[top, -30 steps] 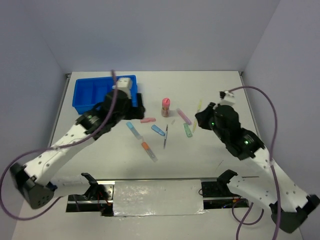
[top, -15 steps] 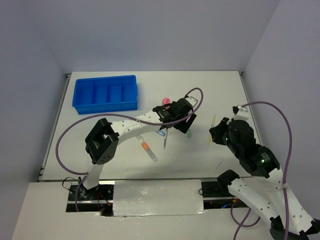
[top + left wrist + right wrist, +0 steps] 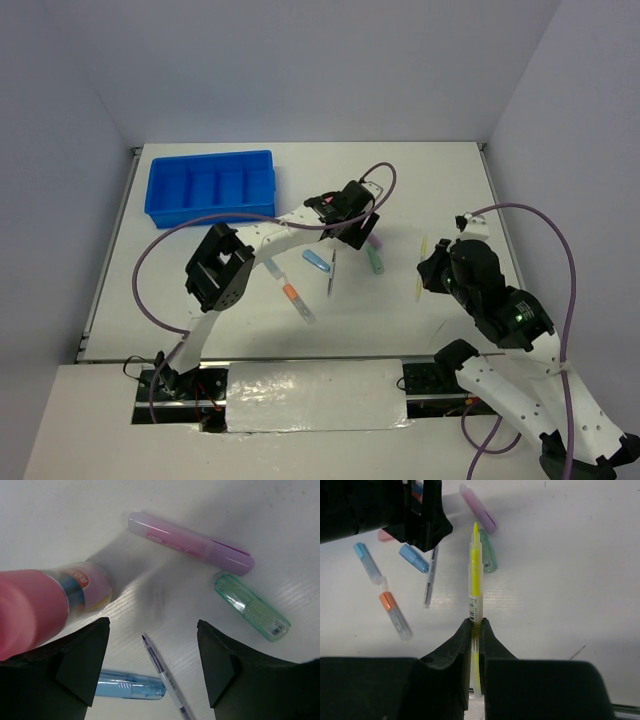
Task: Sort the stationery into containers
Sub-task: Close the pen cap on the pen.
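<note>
My left gripper (image 3: 350,215) (image 3: 152,640) hangs open over the loose stationery mid-table, holding nothing. A stubby pink-capped cylinder (image 3: 45,605) stands just beyond its left finger. Below the jaws lie a dark pen (image 3: 162,672) (image 3: 331,272) and a blue marker (image 3: 130,685) (image 3: 317,261). Further off lie a purple marker (image 3: 190,542) and a green marker (image 3: 252,607) (image 3: 375,260). My right gripper (image 3: 475,625) (image 3: 432,268) is shut on a thin yellow pen (image 3: 475,580), lifted above the table at right. The blue tray (image 3: 210,212) stands at the back left.
An orange marker (image 3: 292,293) (image 3: 395,614) and a light blue marker (image 3: 367,562) lie left of the dark pen. Grey walls close in the table at the back and both sides. The left arm's cable loops above the pile.
My left arm has swung from the blue tray to the pile mid-table, its gripper now by the pink-capped cylinder. The right gripper has drawn back toward the near right with the yellow pen.
</note>
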You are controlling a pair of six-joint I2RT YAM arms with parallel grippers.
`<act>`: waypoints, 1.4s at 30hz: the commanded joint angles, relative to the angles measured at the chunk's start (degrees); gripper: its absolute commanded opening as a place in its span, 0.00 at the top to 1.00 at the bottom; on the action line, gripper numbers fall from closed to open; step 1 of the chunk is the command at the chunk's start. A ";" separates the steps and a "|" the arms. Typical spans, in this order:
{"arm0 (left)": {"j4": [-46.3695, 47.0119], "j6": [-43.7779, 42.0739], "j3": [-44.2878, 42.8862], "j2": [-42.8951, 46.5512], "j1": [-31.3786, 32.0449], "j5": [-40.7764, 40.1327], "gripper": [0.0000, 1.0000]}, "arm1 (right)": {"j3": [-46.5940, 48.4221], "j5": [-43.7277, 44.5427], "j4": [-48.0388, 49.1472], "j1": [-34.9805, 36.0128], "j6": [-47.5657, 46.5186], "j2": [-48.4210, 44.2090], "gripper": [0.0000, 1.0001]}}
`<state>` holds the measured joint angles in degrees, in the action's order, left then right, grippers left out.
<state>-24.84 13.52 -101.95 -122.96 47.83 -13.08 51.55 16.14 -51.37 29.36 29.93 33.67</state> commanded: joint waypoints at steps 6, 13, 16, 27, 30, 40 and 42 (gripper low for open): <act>1.20 -3.15 -3.51 -4.48 -1.25 3.41 0.23 | -1.63 -2.16 4.35 -0.10 -2.42 2.89 1.00; 0.58 -3.32 -5.45 -7.12 -2.22 5.61 0.24 | -0.84 -3.31 5.23 -0.10 -3.56 4.30 1.00; 0.76 -2.80 -5.71 -7.91 -2.22 5.70 0.28 | -0.57 -3.22 5.14 -0.18 -4.00 4.74 1.00; 0.67 -0.69 -3.61 -7.91 -2.22 4.91 0.35 | -1.36 -3.22 5.23 -0.10 -4.36 4.12 1.00; 0.85 -0.25 -2.99 -8.00 -2.22 4.99 0.36 | -1.28 -3.22 5.14 -0.19 -4.36 4.03 1.00; 1.64 0.81 -0.62 -7.65 -2.22 4.99 0.39 | -1.36 -3.40 4.97 -0.19 -4.36 3.33 1.00; 1.81 0.72 -0.35 -7.56 -2.22 5.17 0.40 | -1.45 -3.48 4.97 -0.10 -4.44 3.16 1.00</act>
<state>-23.92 13.69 -103.35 -130.63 45.56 -8.03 49.84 12.80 -48.90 29.36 26.30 37.45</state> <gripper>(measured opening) 0.608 0.097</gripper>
